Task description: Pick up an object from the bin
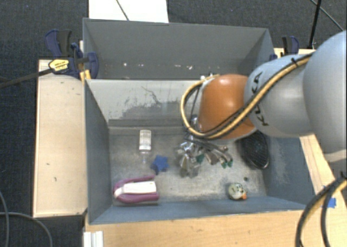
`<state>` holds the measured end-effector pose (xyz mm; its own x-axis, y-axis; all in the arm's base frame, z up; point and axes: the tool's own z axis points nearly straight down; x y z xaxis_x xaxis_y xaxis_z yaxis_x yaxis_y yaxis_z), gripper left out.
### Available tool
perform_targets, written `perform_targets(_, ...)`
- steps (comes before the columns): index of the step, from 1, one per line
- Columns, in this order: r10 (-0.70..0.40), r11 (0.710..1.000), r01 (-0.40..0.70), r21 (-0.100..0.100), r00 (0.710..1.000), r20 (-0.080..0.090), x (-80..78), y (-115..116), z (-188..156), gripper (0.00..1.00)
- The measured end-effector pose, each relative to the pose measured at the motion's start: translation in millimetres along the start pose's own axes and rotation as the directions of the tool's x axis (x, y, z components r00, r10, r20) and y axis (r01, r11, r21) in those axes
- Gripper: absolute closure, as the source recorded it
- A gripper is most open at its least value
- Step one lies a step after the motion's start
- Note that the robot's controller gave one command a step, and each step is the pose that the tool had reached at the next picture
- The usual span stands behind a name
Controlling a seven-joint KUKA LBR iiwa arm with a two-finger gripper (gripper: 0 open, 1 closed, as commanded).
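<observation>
**Gripper low at the middle of the bin floor, a small blue piece just beside it**

Your arm comes in from the right of the frame, and its orange cover sits over the centre of the grey bin. Below the cover, the gripper points down at the bin floor, a little below the frame's centre. You cannot tell from this view whether it is apart or together, nor whether anything sits in it.

The nearest loose thing is a small blue piece, lying on the floor just left of the gripper and apart from it. Up and to the left of that lies a small clear bottle, near the foot of the back wall. A purple and white object lies along the front wall at the lower left of the bin, well apart from the gripper.

On the right, a black oval object lies partly under the arm. A small round object with an orange spot rests near the front wall, down and to the right of the gripper.

Just right of the gripper are some green-tipped bits. You cannot tell whether these belong to the wrist or lie in the bin.
</observation>
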<state>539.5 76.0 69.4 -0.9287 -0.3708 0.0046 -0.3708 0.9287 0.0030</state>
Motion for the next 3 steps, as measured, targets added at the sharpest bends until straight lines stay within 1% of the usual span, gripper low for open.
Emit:
perform_targets(1,-0.008,1.0,0.008,0.006,1.0,0.015,-3.8,-15.6,-88.8,1.0)
perform_targets(2,-0.006,1.0,0.006,0.003,1.0,0.007,-2.3,-14.2,-84.0,0.0)
perform_targets(3,-0.139,0.99,0.139,0.0,0.99,0.002,-37.7,47.2,1.9,0.0)
